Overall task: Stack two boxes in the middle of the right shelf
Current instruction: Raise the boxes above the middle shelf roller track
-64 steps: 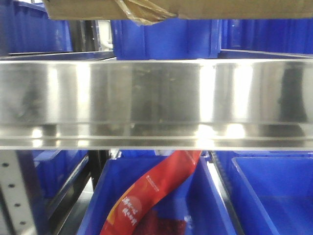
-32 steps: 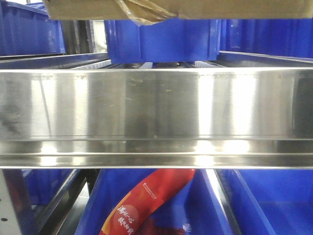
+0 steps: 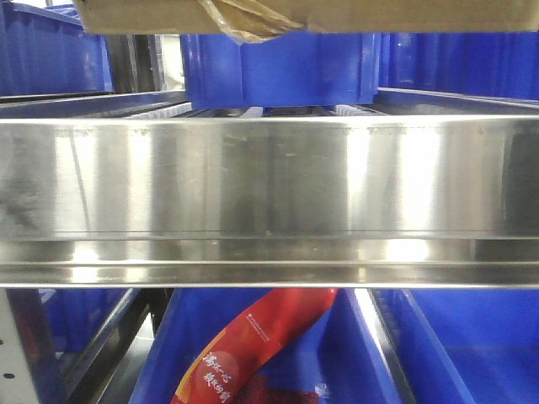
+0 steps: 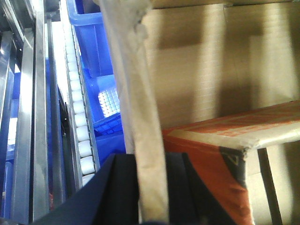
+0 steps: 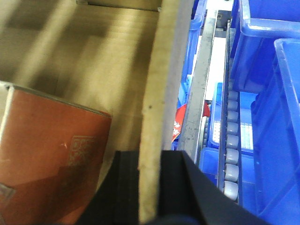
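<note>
Steel fills the front view: the shelf lip (image 3: 269,181) of the right shelf middle runs from 9 to 3 o'clock across the frame, its level bare apart from the rollers behind it. At 12 o'clock the bottom edge of a cardboard box (image 3: 404,15) hangs above that lip without touching it, probably carried high so it clears the edge before going in. Blue bins (image 3: 278,67) stand behind it at 12 o'clock, and more sit below at 6. Each wrist view shows why the box stays level. The left gripper (image 4: 151,176) is clenched across one upright cardboard wall and the right gripper (image 5: 149,166) across the opposite wall, one finger inside and one outside, so the load is shared at both ends. Inside lies a red-printed box (image 5: 51,150), at 8 o'clock in the right wrist view; it is not one of the two to stack. A red packet (image 3: 261,337) rests in the lower bin at 6 o'clock. A crumpled tape scrap (image 3: 244,21) dangles from the box's edge at 12 o'clock. Placement looks not yet done, and the second box is out of sight.
</note>
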`<act>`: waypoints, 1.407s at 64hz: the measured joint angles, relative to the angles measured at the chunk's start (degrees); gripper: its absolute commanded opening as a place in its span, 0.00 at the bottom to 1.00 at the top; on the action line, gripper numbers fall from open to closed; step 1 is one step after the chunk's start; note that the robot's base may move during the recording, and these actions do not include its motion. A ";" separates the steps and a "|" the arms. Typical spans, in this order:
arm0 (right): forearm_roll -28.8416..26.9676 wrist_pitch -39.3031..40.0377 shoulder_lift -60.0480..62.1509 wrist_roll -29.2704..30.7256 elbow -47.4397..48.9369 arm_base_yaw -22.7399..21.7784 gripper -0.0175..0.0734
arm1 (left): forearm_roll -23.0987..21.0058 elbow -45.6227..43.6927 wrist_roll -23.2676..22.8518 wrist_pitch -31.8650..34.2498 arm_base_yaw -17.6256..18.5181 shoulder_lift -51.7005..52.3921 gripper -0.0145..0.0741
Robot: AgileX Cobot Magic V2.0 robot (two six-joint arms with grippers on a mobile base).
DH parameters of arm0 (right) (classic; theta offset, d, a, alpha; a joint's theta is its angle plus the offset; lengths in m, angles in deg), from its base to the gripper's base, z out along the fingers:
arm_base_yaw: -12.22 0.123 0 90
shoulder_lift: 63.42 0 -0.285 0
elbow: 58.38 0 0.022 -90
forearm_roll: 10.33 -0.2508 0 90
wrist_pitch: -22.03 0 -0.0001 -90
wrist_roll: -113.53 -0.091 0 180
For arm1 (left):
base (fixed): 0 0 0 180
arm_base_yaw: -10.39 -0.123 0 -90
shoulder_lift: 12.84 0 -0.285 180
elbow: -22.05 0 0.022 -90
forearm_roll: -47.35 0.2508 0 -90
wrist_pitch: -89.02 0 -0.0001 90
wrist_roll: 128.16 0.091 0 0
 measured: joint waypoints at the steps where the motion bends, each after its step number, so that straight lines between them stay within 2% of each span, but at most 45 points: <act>1: 0.00 0.00 0.00 0.00 0.00 0.00 0.02 | 0.00 0.00 0.00 0.00 0.00 0.00 0.04; 41: -0.43 0.93 0.00 0.00 0.00 0.00 0.02 | 0.00 0.00 0.00 0.25 0.00 0.00 0.04; 47: -1.92 0.93 -0.35 0.00 0.00 0.00 0.02 | 1.51 0.00 0.00 -0.09 0.00 -0.10 0.04; 56: -3.05 1.37 -3.38 0.00 0.10 0.00 0.02 | 4.29 0.00 0.00 -0.09 0.00 -1.83 0.04; 77: -3.26 1.37 -13.50 0.00 0.10 -0.10 0.03 | 5.35 0.00 0.00 -0.48 -1.03 -9.95 0.04; 83: -3.26 1.86 -15.23 0.00 0.23 -0.22 0.12 | 5.49 0.00 0.00 -0.48 -1.26 -11.57 0.13; 86: -3.14 1.86 -15.67 0.00 0.23 -0.22 0.21 | 5.49 0.00 0.00 -0.20 -1.26 -11.86 0.23; 90: -3.28 1.86 -16.10 0.00 0.23 -0.22 0.37 | 5.39 0.00 0.00 -0.08 -1.26 -11.98 0.43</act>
